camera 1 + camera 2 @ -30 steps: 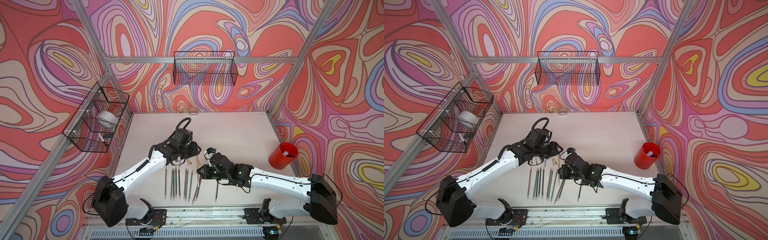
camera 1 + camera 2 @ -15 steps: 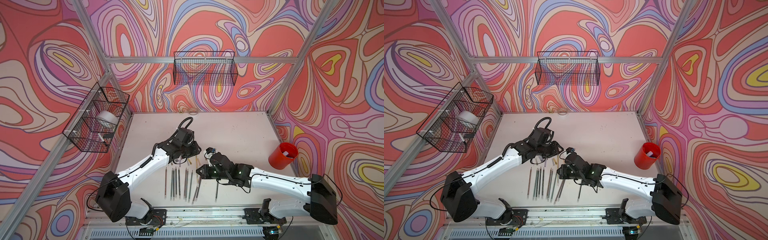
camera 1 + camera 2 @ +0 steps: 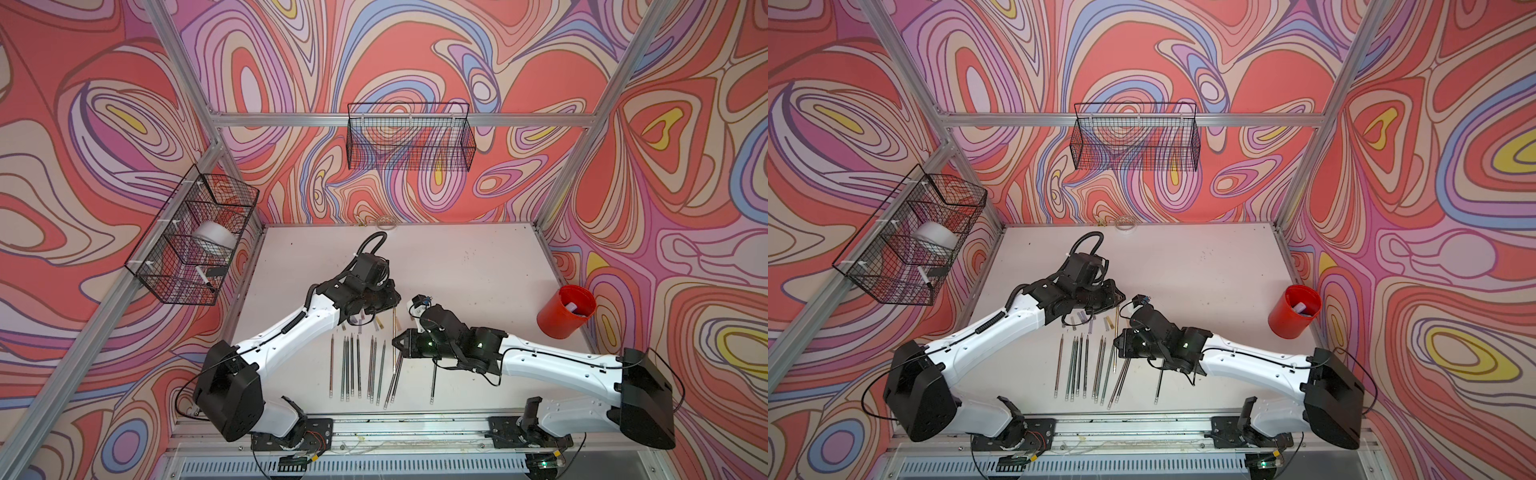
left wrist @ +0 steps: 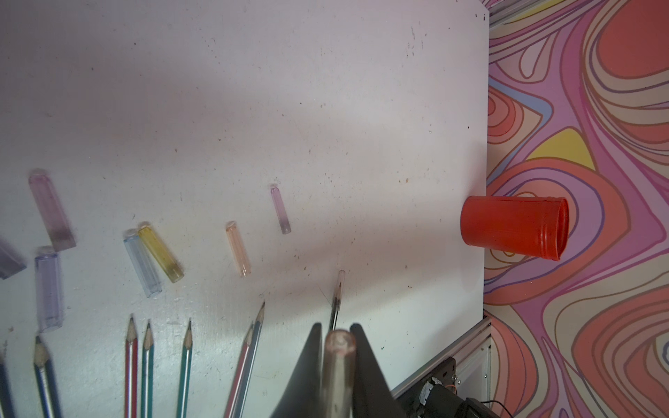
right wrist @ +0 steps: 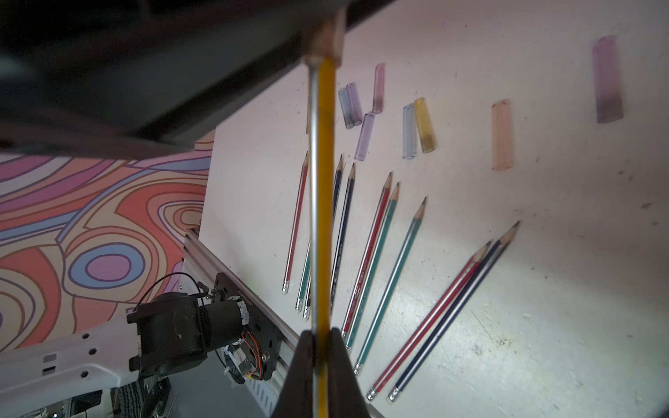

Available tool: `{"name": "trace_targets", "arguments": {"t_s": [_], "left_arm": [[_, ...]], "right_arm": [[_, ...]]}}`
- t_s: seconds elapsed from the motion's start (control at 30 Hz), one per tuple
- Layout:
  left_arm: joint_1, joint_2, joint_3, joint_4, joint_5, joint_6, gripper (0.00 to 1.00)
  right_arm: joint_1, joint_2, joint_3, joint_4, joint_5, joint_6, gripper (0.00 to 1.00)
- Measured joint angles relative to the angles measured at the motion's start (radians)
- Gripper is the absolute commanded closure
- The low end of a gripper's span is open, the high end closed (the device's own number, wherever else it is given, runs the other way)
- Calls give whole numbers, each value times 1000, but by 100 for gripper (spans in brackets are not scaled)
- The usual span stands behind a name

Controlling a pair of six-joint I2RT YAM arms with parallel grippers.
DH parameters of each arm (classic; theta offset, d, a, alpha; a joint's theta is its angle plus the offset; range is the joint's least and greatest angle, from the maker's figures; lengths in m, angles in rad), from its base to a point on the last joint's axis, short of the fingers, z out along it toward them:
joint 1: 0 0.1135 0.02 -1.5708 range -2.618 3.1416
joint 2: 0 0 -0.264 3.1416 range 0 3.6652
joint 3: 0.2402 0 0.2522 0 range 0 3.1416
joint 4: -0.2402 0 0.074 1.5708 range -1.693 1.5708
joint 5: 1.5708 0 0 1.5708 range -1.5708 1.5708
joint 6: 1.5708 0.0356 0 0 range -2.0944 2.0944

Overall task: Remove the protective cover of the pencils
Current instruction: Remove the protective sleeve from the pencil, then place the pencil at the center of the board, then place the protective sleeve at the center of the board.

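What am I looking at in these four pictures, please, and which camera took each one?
This is a two-armed robot on a white table. Two pictures look down from one overhead camera pair; the other two come from a small camera on each wrist. In a top view you see the left arm and right arm meeting mid-table. On the table are bare pencils, loose covers and a red cup. The right arm's jaws are shut on a yellow pencil; the left arm's jaws are shut on the clear cover over its far end.
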Motion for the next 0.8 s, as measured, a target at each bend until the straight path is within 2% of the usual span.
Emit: {"name": "trace_targets", "arguments": {"t_s": [0.2, 0.57, 0.8], "left_arm": [[0, 20, 42, -2, -32, 4, 84], [0, 172, 248, -39, -84, 60, 85], [0, 259, 275, -85, -109, 82, 85]], "right_arm": [[0, -16, -31, 9, 0, 13, 100], [0, -79, -113, -29, 19, 68, 100], [0, -88, -193, -71, 36, 125, 100]]}}
